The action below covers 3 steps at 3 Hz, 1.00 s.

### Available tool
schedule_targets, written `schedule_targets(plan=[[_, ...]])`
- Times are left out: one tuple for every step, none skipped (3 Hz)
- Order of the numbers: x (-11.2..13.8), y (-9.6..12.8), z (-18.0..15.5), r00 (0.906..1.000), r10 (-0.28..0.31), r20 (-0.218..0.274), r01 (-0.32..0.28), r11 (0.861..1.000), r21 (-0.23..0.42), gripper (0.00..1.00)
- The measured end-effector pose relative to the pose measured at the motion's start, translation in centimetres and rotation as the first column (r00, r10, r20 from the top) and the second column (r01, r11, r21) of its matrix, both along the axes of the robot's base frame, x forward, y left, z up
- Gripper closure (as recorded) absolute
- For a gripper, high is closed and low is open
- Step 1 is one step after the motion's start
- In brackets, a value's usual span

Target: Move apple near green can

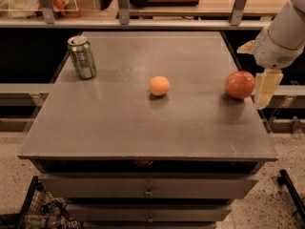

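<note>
The table [119,128] has a flat, dull grey top with a matt sheen, square-edged, and everything here is placed against it. At the table's back left corner stands the green can [82,57], an upright cylinder of green and silver metal with a silver top; its printed label is too small to read. Near the middle of the table lies a small orange ball [159,86], pale, round and matt, well apart from the can. Close to the table's right edge, about level with the ball, rests the apple [239,84], round, reddish-orange and glossy, so it sits on the far side of the table from the can.

Just past the table's right edge the arm [281,37] comes down from the upper right corner, a smooth white rounded shell, with its upper part cut off by the frame. The gripper [266,90] hangs from it, pale cream and blocky, pointing downward just beside the apple on its right. Whether it touches the apple is unclear, but the claw is apart.

Under the tabletop sit grey drawers [147,187] with small knobs, and a dark wire basket [40,211] at the table's lower left is partly cut off.
</note>
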State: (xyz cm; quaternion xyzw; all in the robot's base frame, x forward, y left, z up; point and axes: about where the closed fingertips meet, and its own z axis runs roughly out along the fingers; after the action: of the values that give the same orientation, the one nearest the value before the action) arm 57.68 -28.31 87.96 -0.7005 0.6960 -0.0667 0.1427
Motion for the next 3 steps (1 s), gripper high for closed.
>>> schedule_targets(plan=[[0.55, 0.09, -0.49, 1.0000, 0.001, -0.009, -0.001, 1.000, -0.002, 0.00], [0.65, 0.70, -0.35, 0.9998, 0.016, -0.008, -0.016, 1.000, 0.001, 0.12], [0.72, 0.86, -0.51, 0.9998, 0.018, -0.004, -0.018, 1.000, 0.000, 0.35]])
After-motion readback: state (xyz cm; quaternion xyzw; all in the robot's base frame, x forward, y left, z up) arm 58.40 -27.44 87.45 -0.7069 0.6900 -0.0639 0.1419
